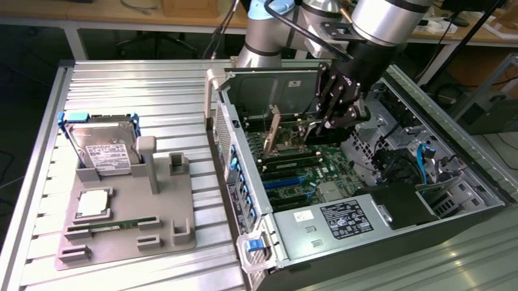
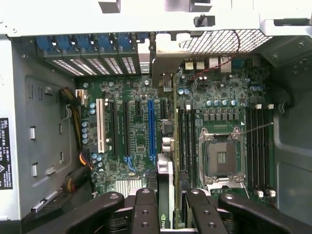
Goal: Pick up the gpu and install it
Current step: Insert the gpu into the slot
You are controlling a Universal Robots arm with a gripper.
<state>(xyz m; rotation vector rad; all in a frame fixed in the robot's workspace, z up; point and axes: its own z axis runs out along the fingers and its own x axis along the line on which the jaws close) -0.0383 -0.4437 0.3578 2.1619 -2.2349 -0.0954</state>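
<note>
The gpu (image 2: 168,170) is a thin dark card seen edge-on, running from between my fingers toward its silver end bracket (image 2: 163,66) at the case's rear slot openings. My gripper (image 2: 170,214) is shut on it, one black finger (image 2: 145,207) on each side. The card hangs just above the green motherboard (image 2: 131,146), between the long blue slot (image 2: 150,126) and the memory slots (image 2: 186,139); I cannot tell whether it touches a slot. In the exterior view the gripper (image 1: 328,124) reaches down into the open computer case (image 1: 453,182) with the gpu (image 1: 277,130) held upright.
The empty CPU socket (image 2: 222,156) lies beside the memory slots. A power supply (image 1: 344,219) fills the case's near end. On the exterior view's left, a grey fixture (image 1: 130,242) holds a hard drive (image 1: 101,148), a CPU (image 1: 93,203) and a green memory stick (image 1: 105,226).
</note>
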